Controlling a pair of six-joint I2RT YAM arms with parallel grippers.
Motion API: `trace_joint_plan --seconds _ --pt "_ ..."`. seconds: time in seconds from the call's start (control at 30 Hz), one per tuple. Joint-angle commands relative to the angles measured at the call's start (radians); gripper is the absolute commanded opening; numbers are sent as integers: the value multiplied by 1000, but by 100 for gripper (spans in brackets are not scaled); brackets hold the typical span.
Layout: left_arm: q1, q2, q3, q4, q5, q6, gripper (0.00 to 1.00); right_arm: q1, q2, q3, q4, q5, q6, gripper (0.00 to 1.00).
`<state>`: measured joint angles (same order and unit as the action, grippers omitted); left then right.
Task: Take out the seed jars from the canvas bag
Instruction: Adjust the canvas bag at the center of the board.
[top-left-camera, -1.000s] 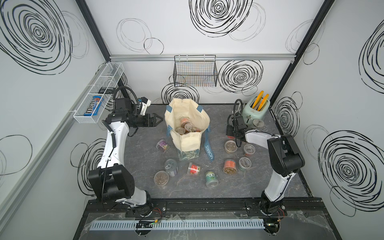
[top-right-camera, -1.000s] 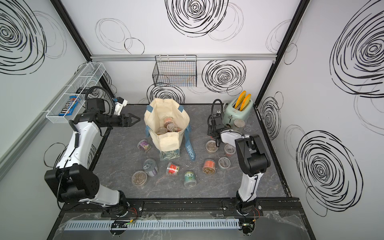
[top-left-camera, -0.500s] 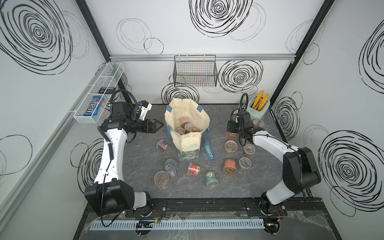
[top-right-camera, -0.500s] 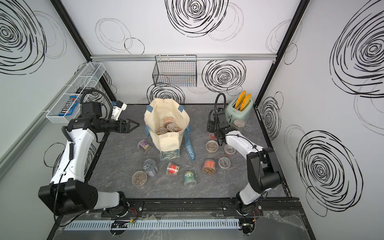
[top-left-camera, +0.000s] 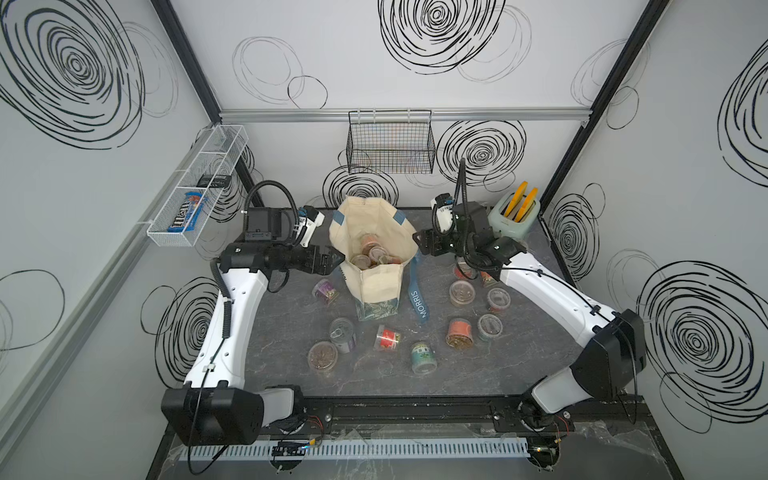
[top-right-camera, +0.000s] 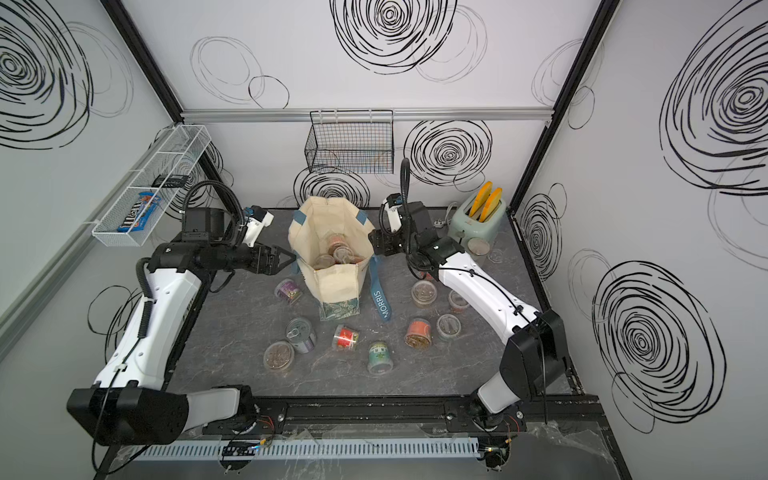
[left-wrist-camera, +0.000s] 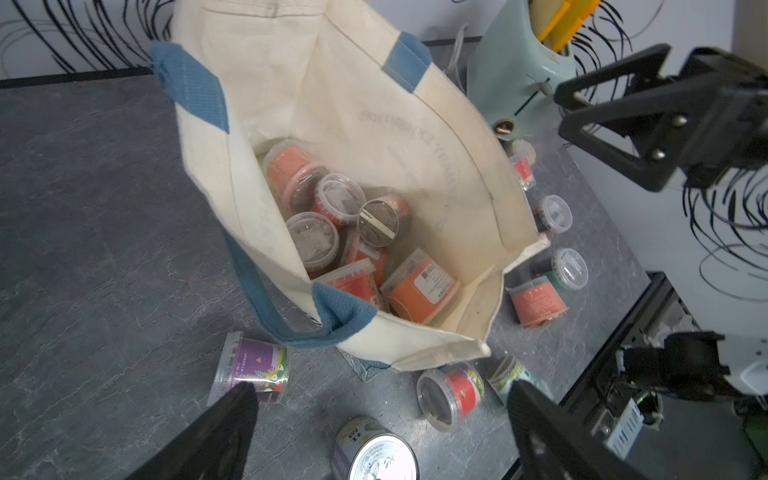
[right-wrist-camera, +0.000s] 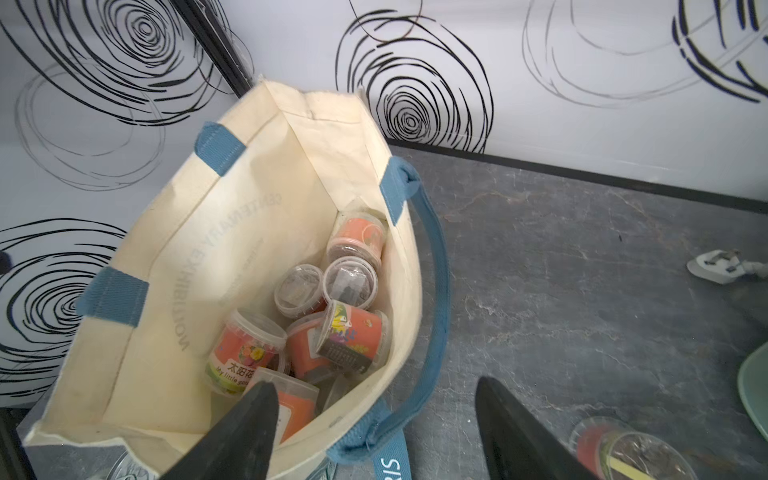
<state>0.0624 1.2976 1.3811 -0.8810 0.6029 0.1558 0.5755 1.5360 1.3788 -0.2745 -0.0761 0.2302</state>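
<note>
The cream canvas bag (top-left-camera: 380, 282) (top-right-camera: 334, 282) stands upright and open-mouthed at the table's middle back. Several seed jars (top-left-camera: 372, 255) (left-wrist-camera: 328, 232) (right-wrist-camera: 332, 316) with orange labels lie piled inside it. Others lie on the table: a purple one (top-left-camera: 325, 291) (left-wrist-camera: 253, 368), a red one (top-left-camera: 387, 337), a green one (top-left-camera: 423, 357) and a group at the right (top-left-camera: 462, 293). My left gripper (top-left-camera: 334, 264) (left-wrist-camera: 382, 395) hangs open and empty just left of the bag's rim. My right gripper (top-left-camera: 417, 241) (right-wrist-camera: 374, 384) hangs open and empty at the rim's right side, above the blue handle (right-wrist-camera: 432, 291).
A metal-topped can (top-left-camera: 343, 334) (left-wrist-camera: 376, 453) stands near the front jars. A mint toaster (top-left-camera: 515, 216) sits at the back right. A black wire basket (top-left-camera: 390, 147) hangs on the back wall and a white wire shelf (top-left-camera: 195, 187) on the left wall.
Both arms have swung in toward the bag. The right gripper rose from the jars on the right to the bag's rim. Both jaws opened wider.
</note>
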Motion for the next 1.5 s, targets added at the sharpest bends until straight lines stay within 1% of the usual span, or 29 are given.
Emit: trace_joint_plan --seconds 0.0,0.1,0.23,0.3,0.4,0.43,0.5,0.6,0.67,0.73,0.8,0.83,0.9,1.0,1.1,1.2,1.23,1.27,1.3,1.33,1.37,1.4,1.47 --pt "-2 36 -30 90 -78 -93 96 -11 17 -9 13 29 -67 81" --pt "-17 84 -40 162 -90 -164 96 -27 39 -8 31 42 -88 81" --pt "-50 186 -1 276 -180 -223 100 -28 53 0 46 42 -90 81" --pt "-65 267 51 306 -207 -242 96 -27 32 -23 66 32 -81 81" --pt "-89 402 161 288 -234 -244 89 -28 -27 -88 95 34 -68 81" --pt "-94 441 197 277 -235 -238 82 -29 -49 -110 102 37 -65 81" --pt "-99 518 274 261 -196 -214 55 -31 -96 -151 109 39 -63 81" --pt "-106 599 361 254 -133 -187 24 -34 -149 -185 91 35 -66 81" --pt "-122 635 411 249 -108 -162 12 -33 -175 -199 70 23 -75 81" --pt "-145 657 451 245 -71 -122 6 -34 -197 -213 53 10 -78 81" --pt "-174 669 486 237 -28 -51 5 -32 -227 -243 61 -42 -100 81" --pt "-190 670 495 236 -11 -16 0 -30 -241 -258 67 -75 -115 81" --pt "-226 668 503 236 24 82 0 -21 -266 -280 71 -123 -151 80" --pt "-280 667 505 238 47 200 0 -14 -288 -284 55 -163 -193 79" --pt "-319 682 536 227 77 292 0 -14 -301 -292 49 -212 -234 79" --pt "-327 712 587 254 113 299 0 1 -307 -309 53 -281 -264 78" --pt "-327 724 604 258 117 299 2 9 -307 -315 54 -301 -278 78" --pt "-327 739 629 259 114 296 8 26 -309 -323 56 -316 -304 79" --pt "-327 753 660 250 109 293 9 47 -311 -333 56 -330 -348 79" --pt "-326 766 686 240 107 287 11 69 -316 -341 56 -332 -390 81" --pt "-325 777 715 227 103 279 27 95 -322 -350 57 -326 -439 84" --pt "-323 784 738 214 96 275 49 115 -326 -355 51 -327 -485 87" --pt "-317 780 756 188 84 271 69 133 -318 -354 41 -328 -546 93"
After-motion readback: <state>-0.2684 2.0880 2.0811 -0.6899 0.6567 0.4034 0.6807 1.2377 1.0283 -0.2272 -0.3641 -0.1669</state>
